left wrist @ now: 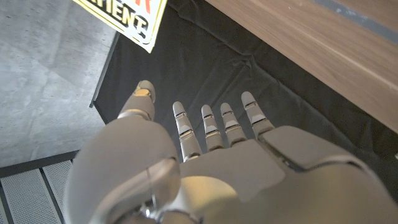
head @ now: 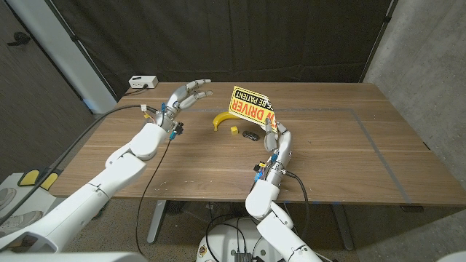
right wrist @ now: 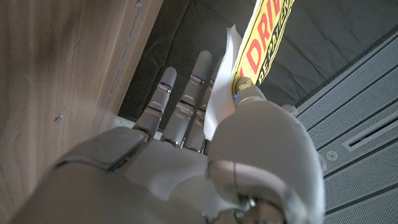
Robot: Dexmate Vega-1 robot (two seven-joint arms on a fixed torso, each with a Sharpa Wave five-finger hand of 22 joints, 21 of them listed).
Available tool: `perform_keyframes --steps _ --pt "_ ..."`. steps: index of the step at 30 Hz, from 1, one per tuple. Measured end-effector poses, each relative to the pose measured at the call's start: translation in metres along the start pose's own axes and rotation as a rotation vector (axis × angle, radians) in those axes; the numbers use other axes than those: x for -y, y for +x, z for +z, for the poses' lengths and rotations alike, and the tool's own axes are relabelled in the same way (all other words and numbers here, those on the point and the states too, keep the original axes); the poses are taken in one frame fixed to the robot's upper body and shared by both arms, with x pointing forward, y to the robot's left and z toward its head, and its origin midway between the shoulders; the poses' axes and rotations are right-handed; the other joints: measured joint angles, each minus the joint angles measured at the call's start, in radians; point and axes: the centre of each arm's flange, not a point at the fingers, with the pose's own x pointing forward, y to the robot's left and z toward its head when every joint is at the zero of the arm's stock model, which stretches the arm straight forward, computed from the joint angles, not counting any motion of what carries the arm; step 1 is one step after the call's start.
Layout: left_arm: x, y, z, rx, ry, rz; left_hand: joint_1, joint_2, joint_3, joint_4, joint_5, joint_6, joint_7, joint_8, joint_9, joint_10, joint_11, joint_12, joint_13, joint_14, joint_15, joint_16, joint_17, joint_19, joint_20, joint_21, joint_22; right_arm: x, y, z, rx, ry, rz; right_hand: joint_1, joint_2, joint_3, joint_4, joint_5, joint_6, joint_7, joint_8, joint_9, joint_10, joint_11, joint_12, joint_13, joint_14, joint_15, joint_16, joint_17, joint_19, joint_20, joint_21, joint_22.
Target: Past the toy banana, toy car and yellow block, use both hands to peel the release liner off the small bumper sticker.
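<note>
Left arm enters from lower left of the head view; left hand (head: 186, 95) raised at upper middle-left, fingers spread, holding nothing. Right arm rises from bottom middle; right hand (head: 277, 143) at center, pinching the sticker (head: 253, 106) upright.

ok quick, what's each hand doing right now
Left hand: open, fingers spread above the table, holding nothing.
Right hand: holding the yellow bumper sticker up off the table, pinched between thumb and fingers.
</note>
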Motion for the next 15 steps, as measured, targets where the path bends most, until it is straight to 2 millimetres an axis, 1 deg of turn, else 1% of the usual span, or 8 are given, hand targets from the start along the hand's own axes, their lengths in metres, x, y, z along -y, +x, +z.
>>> perform_keyframes --steps 2,3,4,6,9,12,13,15 --pt "0.0 0.0 0.0 -0.004 0.016 0.012 -0.001 -0.011 -0.012 0.012 0.005 -0.041 -0.005 -0.018 0.004 -0.033 0.008 -0.012 0.005 -0.032 0.013 -0.008 0.006 -0.027 0.006 -0.004 0.0 0.0 0.001 0.0 0.008 0.002 0.001 0.001 -0.001 0.0 0.0 0.0 0.002 0.002 0.0 0.0 0.0 0.0 0.006 0.002 0.0 0.0 0.0 0.0 0.0 0.0 0.001 0.0" --pt "0.003 0.001 0.002 -0.003 0.019 0.012 -0.009 -0.018 -0.02 0.019 0.008 -0.06 -0.006 -0.028 0.004 -0.049 0.018 -0.019 0.008 -0.048 0.02 -0.014 0.01 -0.044 0.01 -0.012 0.0 0.0 0.001 0.001 0.019 0.006 0.002 0.001 -0.001 0.0 0.0 -0.001 0.004 0.004 0.0 0.0 0.001 0.001 0.008 0.004 0.0 0.0 0.0 0.002 0.0 0.0 0.005 0.0" --pt "0.003 0.001 0.002 -0.006 0.023 0.012 -0.013 -0.022 -0.025 0.024 0.008 -0.072 -0.005 -0.034 0.004 -0.062 0.023 -0.024 0.009 -0.06 0.027 -0.018 0.012 -0.057 0.013 -0.019 0.0 0.0 0.001 0.003 0.031 0.008 0.004 0.001 -0.001 0.006 0.0 -0.007 0.005 0.005 0.0 0.002 0.004 0.004 0.008 0.004 0.0 0.0 0.0 0.004 0.0 0.0 0.005 0.0" --pt "0.004 0.004 0.003 -0.003 0.029 0.009 -0.019 -0.028 -0.031 0.031 0.008 -0.077 -0.007 -0.038 0.004 -0.075 0.025 -0.026 0.011 -0.07 0.037 -0.019 0.017 -0.067 0.02 -0.025 0.0 0.0 0.002 0.003 0.044 0.004 0.003 0.003 -0.003 0.008 0.0 -0.008 0.006 0.006 0.001 0.005 0.005 0.005 0.008 0.005 0.0 0.0 0.0 0.005 0.002 -0.002 0.005 0.0" --pt "0.005 0.009 0.008 0.008 0.034 0.001 -0.019 -0.029 -0.031 0.031 0.015 -0.061 -0.009 -0.036 0.004 -0.077 0.025 -0.026 0.014 -0.075 0.042 -0.019 0.017 -0.072 0.025 -0.025 0.0 -0.001 0.002 0.008 0.086 -0.009 0.009 0.005 -0.005 0.008 0.0 -0.01 0.006 0.006 0.004 0.005 0.005 0.005 0.008 0.009 0.0 0.0 0.0 0.005 0.004 -0.004 0.005 0.0" --pt "0.008 0.014 0.009 0.013 0.035 -0.005 -0.017 -0.026 -0.031 0.031 0.015 -0.017 -0.012 -0.019 0.004 -0.063 0.011 -0.025 0.015 -0.075 0.042 -0.019 0.017 -0.071 0.024 -0.025 0.002 -0.001 0.002 0.008 0.107 -0.021 0.01 0.005 -0.005 0.009 0.0 -0.016 0.006 0.005 0.004 0.005 0.005 0.005 0.012 0.009 0.0 0.0 0.0 0.005 0.004 -0.004 0.005 0.0" --pt "0.009 0.015 0.009 0.014 0.035 -0.006 -0.009 -0.019 -0.033 0.029 0.015 0.002 -0.012 -0.013 0.004 -0.056 0.003 -0.02 0.018 -0.067 0.035 -0.019 0.016 -0.067 0.02 -0.025 0.002 -0.002 0.002 0.009 0.119 -0.025 0.011 0.002 -0.008 0.011 -0.003 -0.016 0.006 0.005 0.004 0.005 0.005 0.005 0.013 0.01 0.0 0.0 0.0 0.005 0.004 -0.004 0.005 0.0" --pt "0.011 0.017 0.01 0.021 0.032 -0.008 0.004 -0.016 -0.033 0.025 0.015 0.029 -0.014 -0.006 0.004 -0.037 -0.007 -0.012 0.019 -0.057 0.03 -0.018 0.016 -0.06 0.014 -0.021 0.001 -0.002 0.002 0.009 0.127 -0.031 0.01 0.0 -0.011 0.015 -0.001 -0.016 0.006 0.005 0.004 0.005 0.005 0.005 0.013 0.014 0.0 0.0 -0.002 0.005 0.004 -0.004 0.005 0.0"
